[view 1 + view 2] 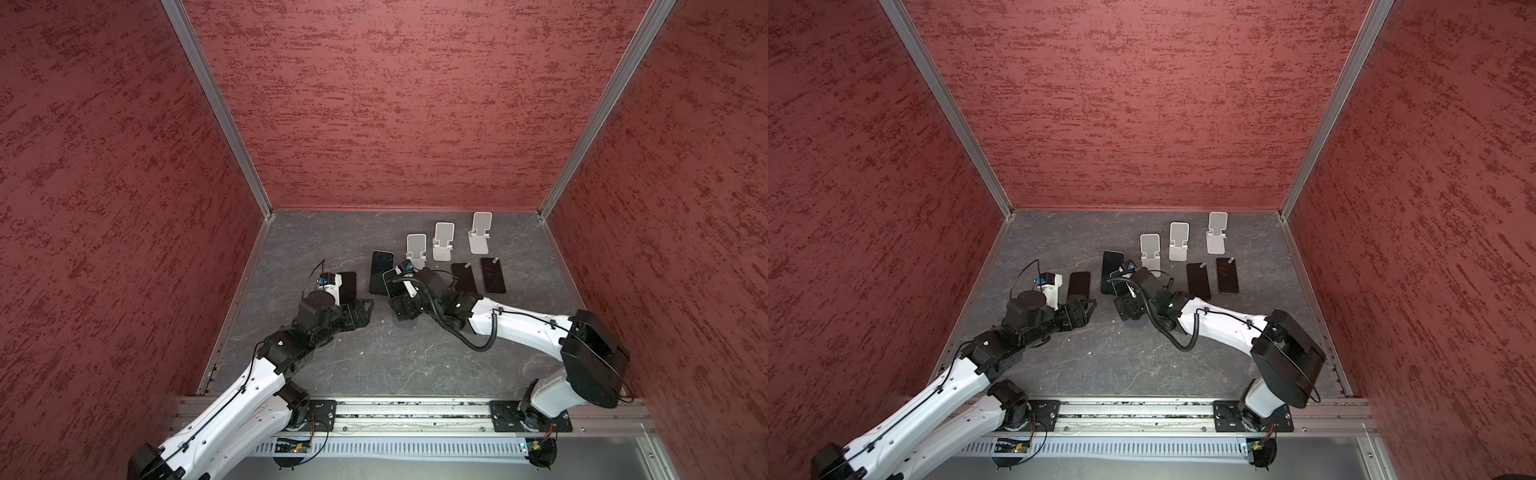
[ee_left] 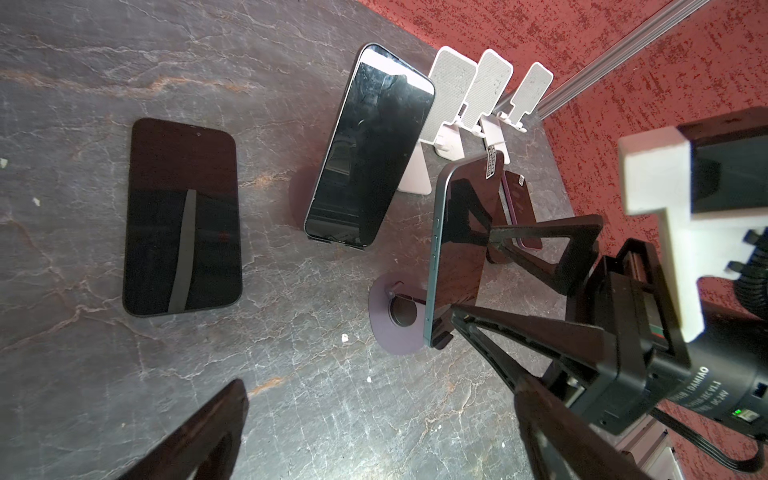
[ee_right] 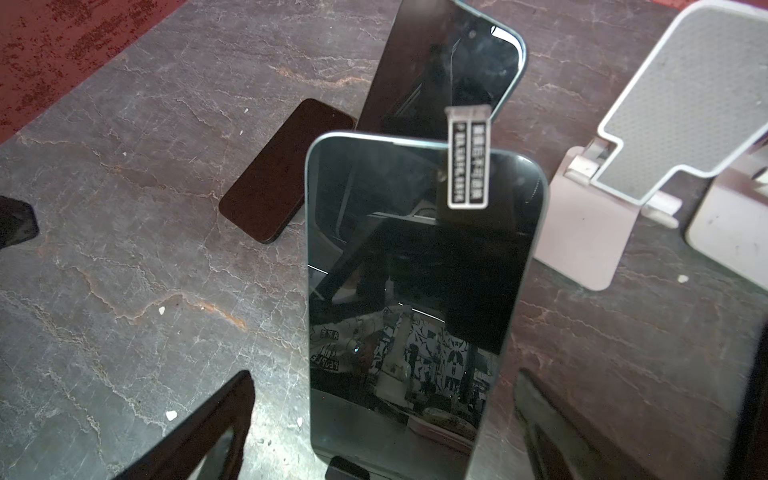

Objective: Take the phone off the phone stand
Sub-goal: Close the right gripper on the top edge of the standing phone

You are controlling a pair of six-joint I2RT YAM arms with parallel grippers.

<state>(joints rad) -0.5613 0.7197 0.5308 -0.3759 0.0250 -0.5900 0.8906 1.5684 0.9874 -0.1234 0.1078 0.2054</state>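
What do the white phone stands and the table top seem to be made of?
Phone stands: probably painted metal or plastic, matte white, with a grey dotted pad, likely rubber, on the backrest. Table top: dark grey with pale veins, like slate; possibly a printed laminate.

left gripper (image 2: pixel 380 386) jaws wide, hovering low; right gripper (image 3: pixel 384 376) jaws spread (right arm (image 1: pixel 523 328) stretched toward middle)

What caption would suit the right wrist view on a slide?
Open gripper flanks an upright phone; beyond it, a leaning phone, a flat phone and empty stands.
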